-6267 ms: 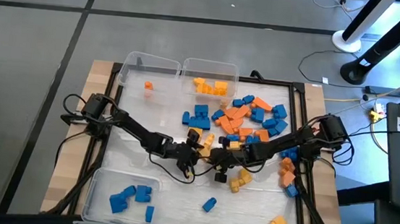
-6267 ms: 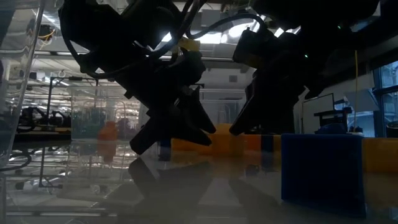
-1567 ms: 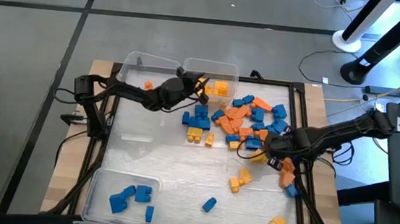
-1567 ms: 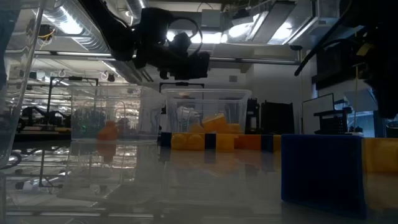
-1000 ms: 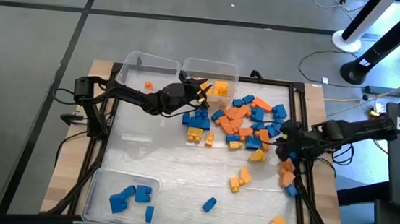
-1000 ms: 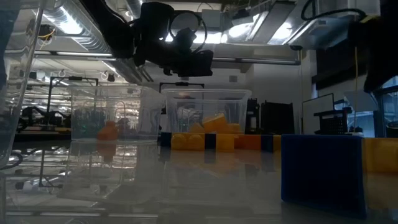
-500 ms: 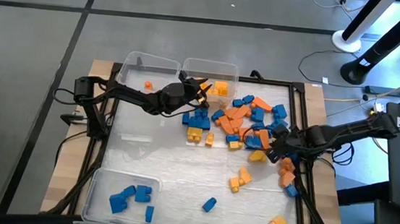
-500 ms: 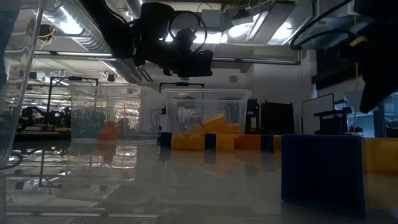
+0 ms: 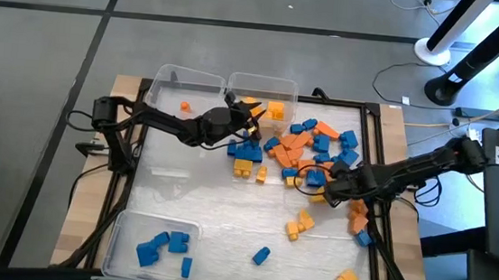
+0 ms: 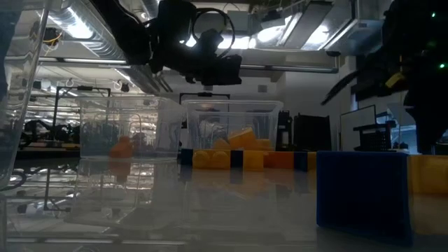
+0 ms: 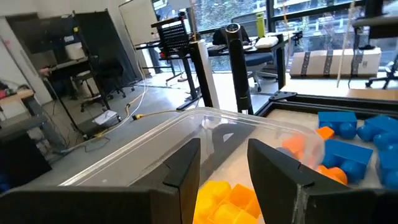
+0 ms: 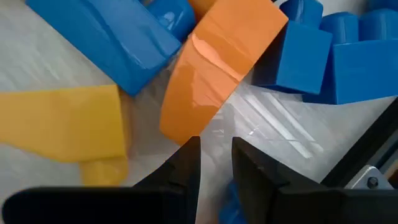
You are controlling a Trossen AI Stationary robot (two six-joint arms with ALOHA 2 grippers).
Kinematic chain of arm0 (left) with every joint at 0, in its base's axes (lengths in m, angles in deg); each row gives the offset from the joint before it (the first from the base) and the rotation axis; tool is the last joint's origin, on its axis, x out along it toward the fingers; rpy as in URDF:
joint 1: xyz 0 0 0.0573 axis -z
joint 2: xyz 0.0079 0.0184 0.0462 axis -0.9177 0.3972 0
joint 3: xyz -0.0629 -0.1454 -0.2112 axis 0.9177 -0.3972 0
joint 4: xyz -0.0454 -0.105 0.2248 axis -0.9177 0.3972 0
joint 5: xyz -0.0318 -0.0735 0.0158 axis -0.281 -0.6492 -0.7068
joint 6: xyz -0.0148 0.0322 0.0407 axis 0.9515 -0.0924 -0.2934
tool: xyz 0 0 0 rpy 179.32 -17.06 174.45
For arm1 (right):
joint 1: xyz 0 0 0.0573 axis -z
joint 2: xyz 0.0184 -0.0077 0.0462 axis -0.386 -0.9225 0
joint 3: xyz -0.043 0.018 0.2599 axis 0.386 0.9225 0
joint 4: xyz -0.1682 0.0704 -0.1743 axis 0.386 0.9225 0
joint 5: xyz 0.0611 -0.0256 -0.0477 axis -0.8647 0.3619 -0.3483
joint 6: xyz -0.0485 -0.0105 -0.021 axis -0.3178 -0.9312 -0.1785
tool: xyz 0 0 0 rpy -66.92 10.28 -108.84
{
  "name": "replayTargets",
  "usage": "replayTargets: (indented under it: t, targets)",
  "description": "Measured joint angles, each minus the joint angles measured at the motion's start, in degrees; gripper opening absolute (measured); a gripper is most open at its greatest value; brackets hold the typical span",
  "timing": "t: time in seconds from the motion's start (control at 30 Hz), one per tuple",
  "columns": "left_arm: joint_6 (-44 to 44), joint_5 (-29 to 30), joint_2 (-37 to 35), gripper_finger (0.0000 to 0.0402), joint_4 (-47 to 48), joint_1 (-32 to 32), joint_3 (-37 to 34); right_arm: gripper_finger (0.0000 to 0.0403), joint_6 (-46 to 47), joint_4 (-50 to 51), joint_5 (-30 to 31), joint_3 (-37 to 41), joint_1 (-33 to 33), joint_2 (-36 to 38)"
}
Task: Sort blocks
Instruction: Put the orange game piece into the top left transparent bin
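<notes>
The blocks (image 9: pixel 312 150), blue, orange and yellow, lie piled on the table's far right part. My right gripper (image 9: pixel 325 190) points steeply down at the pile's near edge. Its fingers (image 12: pixel 216 140) stand a little open, with bare table between them, just short of an orange block (image 12: pixel 217 68) that lies between a blue block (image 12: pixel 112 37) and a yellow one (image 12: pixel 59 124). My left gripper (image 9: pixel 254 113) hovers level and open (image 11: pixel 224 144) over the far middle bin (image 9: pixel 264 78). That bin's yellow blocks (image 11: pixel 227 202) show below, between the fingers.
A clear bin (image 9: pixel 187 73) at the far left holds one orange block (image 9: pixel 184 107). A third bin (image 9: pixel 123 238) at the near left holds blue blocks. Loose blocks (image 9: pixel 301 224) lie near the right edge. A black frame (image 9: pixel 379 215) rims the table.
My right gripper has come down toward the pile and gone a little toward the table's left edge, tipping more steeply downward. Its fingers keep the same gap.
</notes>
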Motion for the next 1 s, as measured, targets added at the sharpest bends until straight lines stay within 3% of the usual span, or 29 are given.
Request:
replayTargets:
  t: [0.27, 0.67, 1.0]
  targets:
    - [-3.4, 0.0, 0.0, 0.0123, 0.0, 1.6, 0.0, 0.0091, 1.8, -6.1, 2.7, 3.5, 0.0, -0.1]
    - [-3.5, 0.0, 0.0, 0.0123, 0.0, 2.0, 0.0, 0.0091, -1.9, -19.2, 0.7, 4.2, 0.0, -0.4]
    - [-3.5, 0.0, 0.0, 0.0123, 0.1, 2.0, 0.0, 0.0091, -2.4, -19.5, 7.3, 4.2, 0.0, -0.5]
